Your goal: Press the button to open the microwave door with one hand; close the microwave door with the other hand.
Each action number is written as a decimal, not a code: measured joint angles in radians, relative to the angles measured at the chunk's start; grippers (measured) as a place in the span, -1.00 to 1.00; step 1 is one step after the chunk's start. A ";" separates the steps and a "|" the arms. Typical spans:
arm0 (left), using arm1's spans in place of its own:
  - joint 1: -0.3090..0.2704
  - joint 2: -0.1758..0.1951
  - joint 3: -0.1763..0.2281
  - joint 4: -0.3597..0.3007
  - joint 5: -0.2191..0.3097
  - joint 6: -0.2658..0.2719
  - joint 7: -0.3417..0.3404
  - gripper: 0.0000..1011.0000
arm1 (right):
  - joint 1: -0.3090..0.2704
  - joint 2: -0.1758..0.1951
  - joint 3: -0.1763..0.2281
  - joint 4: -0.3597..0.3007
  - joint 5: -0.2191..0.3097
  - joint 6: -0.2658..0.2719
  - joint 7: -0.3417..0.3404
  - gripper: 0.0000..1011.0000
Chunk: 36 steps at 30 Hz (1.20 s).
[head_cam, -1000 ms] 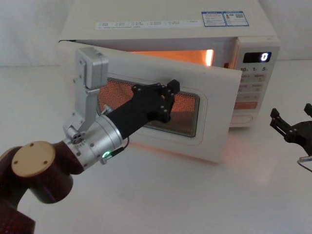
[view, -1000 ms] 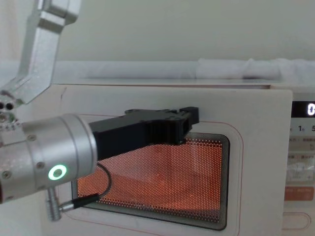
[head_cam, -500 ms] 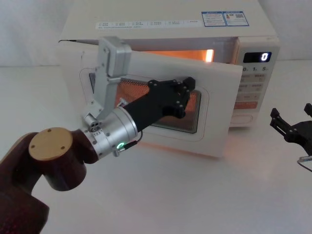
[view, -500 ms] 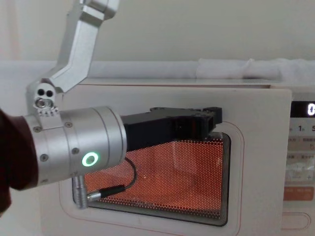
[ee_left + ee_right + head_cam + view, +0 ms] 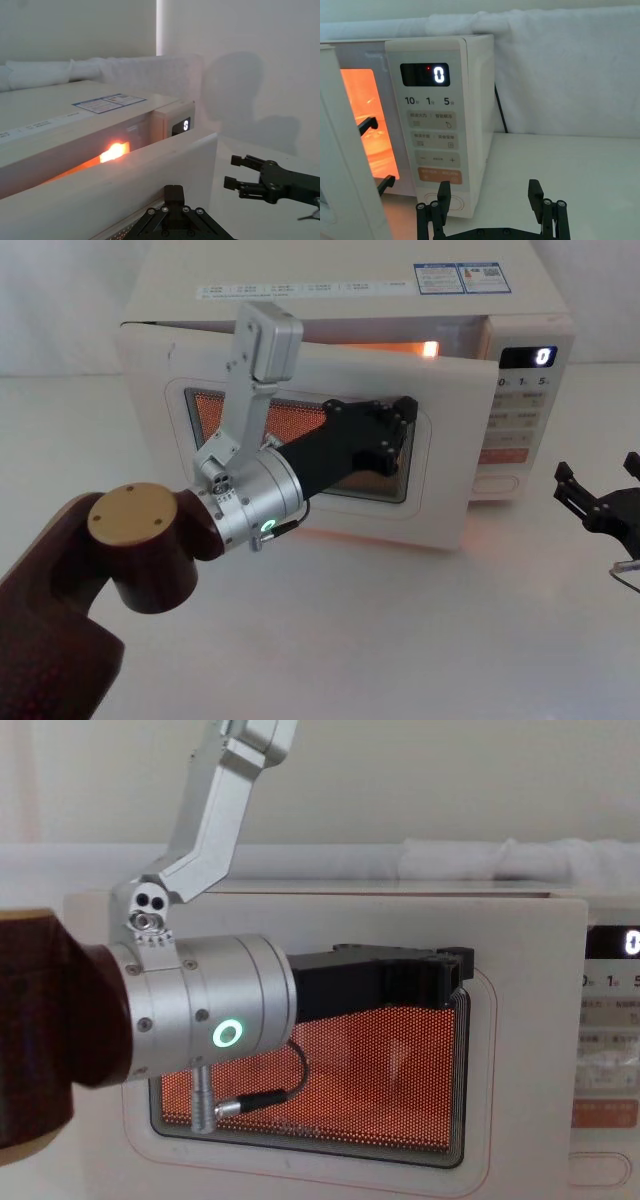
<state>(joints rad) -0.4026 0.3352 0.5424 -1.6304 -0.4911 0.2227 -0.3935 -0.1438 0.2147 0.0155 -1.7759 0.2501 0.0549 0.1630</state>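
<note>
**Door nearly shut, with the latch still to catch**

At left centre of the head view the left gripper (image 5: 385,435) presses flat against the upper right part of the window in the microwave door (image 5: 445,500); whether its fingers are open or closed I cannot tell. The door fills the middle of the frame, hinged at the left and swung almost closed, with a narrow gap along its top right edge where the orange oven light (image 5: 428,348) shows through.

The main risk, as I judge it, is a push that stops short, leaving the door resting against the body unlatched. Because the contact is on smooth glass, the gripper could also skid sideways, and a hard shove might slide the whole microwave (image 5: 340,285) back on the tabletop (image 5: 400,640).

Right of the door, the control panel (image 5: 520,410) shows a lit zero, with the button (image 5: 495,483) at its bottom, just beside the door's free edge. At the far right edge the right gripper (image 5: 598,502) waits with its fingers spread and empty, well apart from the door's path. Nothing I can see lies between door and frame.
</note>
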 joint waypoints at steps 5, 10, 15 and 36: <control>-0.016 -0.020 0.005 0.021 0.015 -0.001 0.020 -1.00 | 0.000 0.000 0.000 0.000 0.000 0.000 0.000 0.98; -0.022 -0.039 0.002 0.043 0.028 -0.007 0.043 -1.00 | 0.000 0.000 0.000 0.000 0.000 0.000 0.000 0.98; -0.032 -0.065 -0.016 0.072 0.040 -0.016 0.070 -1.00 | 0.000 0.000 0.000 0.000 0.000 0.000 0.000 0.98; -0.054 -0.113 -0.045 0.103 0.063 -0.023 0.080 -1.00 | 0.000 0.000 0.000 0.000 0.000 0.000 0.000 0.98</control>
<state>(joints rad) -0.4570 0.2224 0.4971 -1.5272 -0.4279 0.1999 -0.3133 -0.1438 0.2147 0.0154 -1.7758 0.2502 0.0549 0.1630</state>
